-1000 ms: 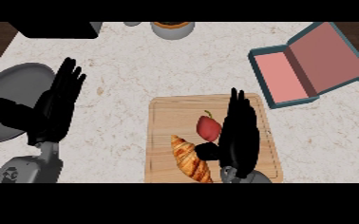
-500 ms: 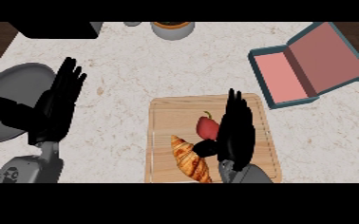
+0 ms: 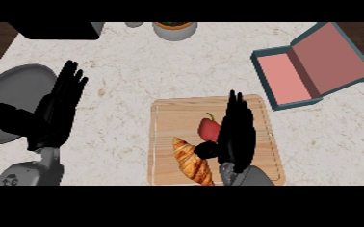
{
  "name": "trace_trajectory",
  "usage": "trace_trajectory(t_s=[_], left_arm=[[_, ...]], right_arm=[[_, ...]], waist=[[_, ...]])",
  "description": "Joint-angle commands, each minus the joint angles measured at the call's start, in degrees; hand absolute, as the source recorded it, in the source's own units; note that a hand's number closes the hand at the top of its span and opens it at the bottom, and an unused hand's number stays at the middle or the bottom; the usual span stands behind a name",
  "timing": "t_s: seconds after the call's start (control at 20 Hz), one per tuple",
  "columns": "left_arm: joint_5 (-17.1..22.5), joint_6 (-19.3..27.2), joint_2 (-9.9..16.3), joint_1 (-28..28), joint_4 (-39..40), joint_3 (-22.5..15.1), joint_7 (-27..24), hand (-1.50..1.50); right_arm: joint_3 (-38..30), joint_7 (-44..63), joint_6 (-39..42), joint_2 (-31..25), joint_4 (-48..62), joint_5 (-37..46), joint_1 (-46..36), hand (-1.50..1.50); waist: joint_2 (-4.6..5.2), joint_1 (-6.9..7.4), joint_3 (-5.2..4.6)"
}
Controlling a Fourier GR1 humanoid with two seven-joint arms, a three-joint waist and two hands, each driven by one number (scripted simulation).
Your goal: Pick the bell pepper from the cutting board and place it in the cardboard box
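A red bell pepper (image 3: 208, 129) with a green stem lies on the wooden cutting board (image 3: 171, 120), beside a croissant (image 3: 191, 159). My right hand (image 3: 237, 133) lies over the board with straight fingers pointing away, right next to the pepper and hiding its right side; the thumb sits just below the pepper. The open cardboard box (image 3: 295, 79), pink inside with a teal rim, stands at the far right with its lid raised. My left hand (image 3: 58, 106) rests open at the left, fingers up.
A grey round plate (image 3: 21, 79) lies at the left edge, partly under my left hand. A small bowl (image 3: 175, 29) and a dark appliance (image 3: 53, 30) stand along the back edge of the marble counter.
My right hand has barely moved over the board, still beside the pepper and covering its right side. The left hand has stayed put.
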Motion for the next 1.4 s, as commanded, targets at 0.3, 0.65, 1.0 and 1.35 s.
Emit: trace_trajectory(t_s=[0.3, 0.65, 1.0, 1.35], left_arm=[[-2.4, 0.4, -2.6, 1.6, 0.5, -0.5, -1.5, 0.00], [-3.7, -0.2, -4.9, 0.1, 3.9, -0.5, -4.1, 0.00], [-2.0, -3.2, -2.8, -1.5, 2.0, -1.2, -1.0, 0.00], [-5.3, 0.8, -5.7, -3.0, 1.4, -2.6, 0.8, 0.00]], right_arm=[[3.0, 7.1, -0.6, 0.8, 5.9, 3.8, -0.5, 1.50], [4.6, 6.1, 3.8, 0.8, 10.5, 1.3, -10.9, 1.50], [12.3, -14.7, 13.2, 0.8, 19.0, -13.8, -26.3, 1.50], [16.4, -14.9, 9.6, 0.8, 25.0, -22.5, -43.1, 1.50]], waist=[[0.29, -0.20, 0.10], [0.43, 0.15, 0.09], [1.21, 4.50, 0.08], [0.66, 2.57, 0.09]])
